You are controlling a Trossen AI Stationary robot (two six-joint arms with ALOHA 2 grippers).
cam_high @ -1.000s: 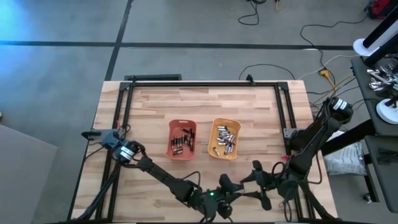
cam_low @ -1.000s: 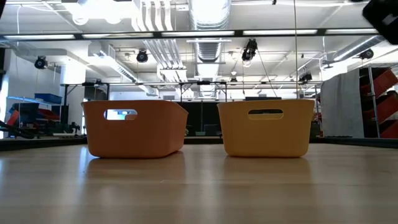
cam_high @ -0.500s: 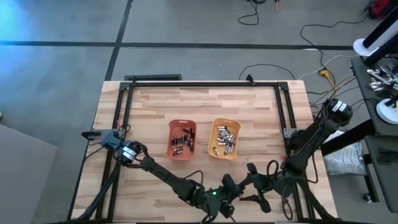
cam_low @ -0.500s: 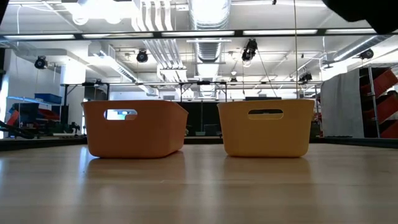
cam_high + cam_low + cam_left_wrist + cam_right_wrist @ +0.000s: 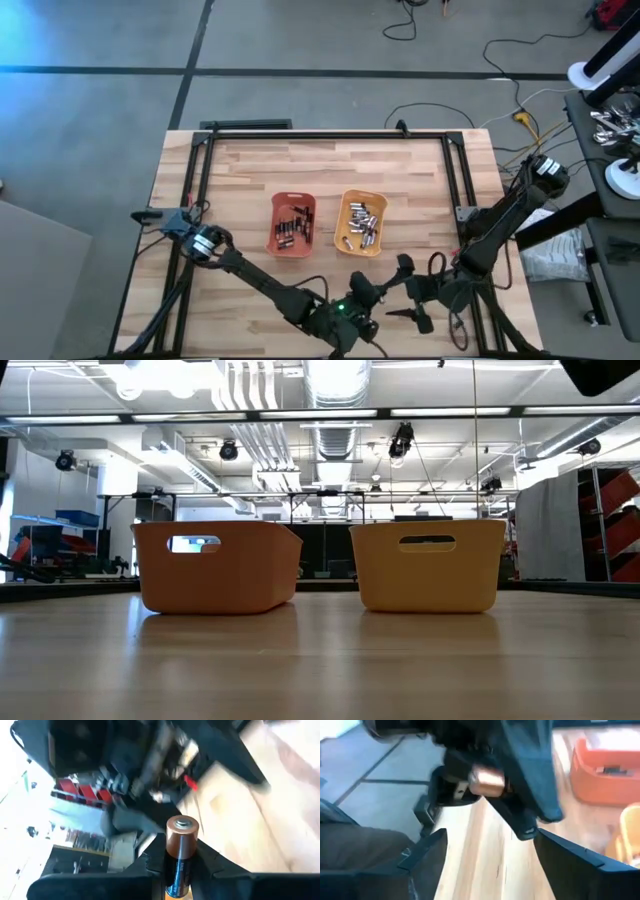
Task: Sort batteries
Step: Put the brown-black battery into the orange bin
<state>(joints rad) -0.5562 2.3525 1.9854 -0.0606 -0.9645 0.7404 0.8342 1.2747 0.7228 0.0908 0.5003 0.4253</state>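
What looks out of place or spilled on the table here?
Nothing spilled: dark batteries lie in the orange tray, silvery ones in the yellow tray. The left gripper holds one battery at the near edge.

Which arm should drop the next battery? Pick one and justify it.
Left. Its gripper is shut on a dark, copper-topped battery, nearer the yellow tray than the orange tray of dark cells. The right gripper is open and empty.

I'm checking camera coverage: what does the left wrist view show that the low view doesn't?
Only the left wrist view shows the left hand gripping a dark, copper-topped battery, with the other arm close behind. Only the low view shows the orange tray and yellow tray side on, contents hidden. Both show the wooden table.
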